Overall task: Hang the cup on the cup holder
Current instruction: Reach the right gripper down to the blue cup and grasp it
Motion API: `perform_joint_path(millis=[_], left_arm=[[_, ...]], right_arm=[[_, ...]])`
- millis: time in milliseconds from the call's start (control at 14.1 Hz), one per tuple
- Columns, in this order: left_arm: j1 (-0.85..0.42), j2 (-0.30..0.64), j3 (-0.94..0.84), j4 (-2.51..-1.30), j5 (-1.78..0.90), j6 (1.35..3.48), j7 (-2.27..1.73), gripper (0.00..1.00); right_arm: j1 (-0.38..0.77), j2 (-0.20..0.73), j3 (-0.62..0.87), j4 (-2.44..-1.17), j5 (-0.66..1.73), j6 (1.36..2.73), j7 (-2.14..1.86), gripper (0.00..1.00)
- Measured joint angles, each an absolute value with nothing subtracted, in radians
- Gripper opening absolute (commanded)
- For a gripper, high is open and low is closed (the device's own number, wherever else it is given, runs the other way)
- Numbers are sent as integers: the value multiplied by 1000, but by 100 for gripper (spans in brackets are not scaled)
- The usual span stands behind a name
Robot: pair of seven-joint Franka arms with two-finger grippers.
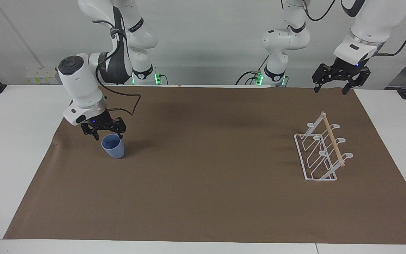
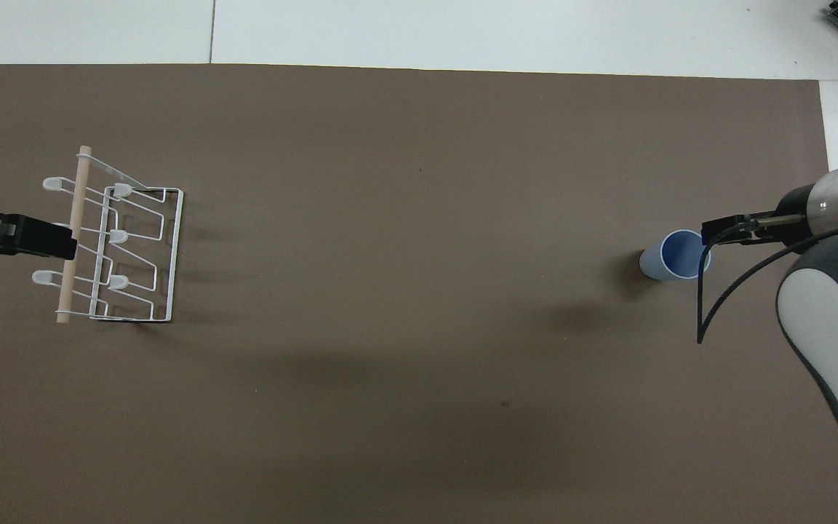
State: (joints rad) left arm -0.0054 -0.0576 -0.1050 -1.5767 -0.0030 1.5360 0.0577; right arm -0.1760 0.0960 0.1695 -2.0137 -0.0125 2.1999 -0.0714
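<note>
A brown mat is spread over the white table, and the task's things are set on it at opposite ends. The cup is stood upright, mouth up, on the mat toward the right arm's end of the table. The rack is placed toward the left arm's end, well apart from the cup; its wooden dowel is carried along the top, with white looped prongs seen on both sides of it and nothing hung on them.

The right gripper is held low over the cup's rim, at the edge toward the right arm's end of the table. Its fingers are spread apart, and nothing is gripped between them; whether a fingertip is touching the rim cannot be told. In the overhead view the same gripper is seen overlapping the rim at the side toward the right arm's end of the table, with a black cable looped down from the wrist.

The left gripper is held in the air over the mat, at the left arm's end, above and clear of the rack. Its fingers are also spread, and nothing is held. This arm is kept waiting.
</note>
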Motion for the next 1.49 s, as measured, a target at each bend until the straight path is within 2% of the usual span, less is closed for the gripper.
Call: perform_joint_path(millis=[426, 852, 1065, 1136, 1278, 1349, 1491], left_arm=[[-7, -58, -109, -1577, -3, 1578, 58, 100], [-7, -58, -109, -1577, -3, 1578, 58, 100], [-7, -58, -110, -1577, -3, 1578, 58, 100], [-7, -58, -110, -1577, -3, 1578, 58, 100], [-7, -58, -110, -1577, -3, 1577, 58, 100], [-7, -58, -110, -1578, -3, 1575, 58, 100], [-7, -58, -110, -1580, -3, 1573, 58, 100]], right_arm=[[-148, 107, 170, -2103, -12, 2299, -69, 100], [-148, 107, 170, -2135, -12, 2305, -68, 98], [-148, 107, 170, -2136, -12, 2306, -38, 75], [-148, 107, 170, -2136, -12, 2307, -21, 60], [-148, 107, 170, -2137, -12, 2317, 0, 16], [-148, 107, 170, -2138, -12, 2321, 3, 0], [-148, 107, 170, -2140, -12, 2321, 4, 0]])
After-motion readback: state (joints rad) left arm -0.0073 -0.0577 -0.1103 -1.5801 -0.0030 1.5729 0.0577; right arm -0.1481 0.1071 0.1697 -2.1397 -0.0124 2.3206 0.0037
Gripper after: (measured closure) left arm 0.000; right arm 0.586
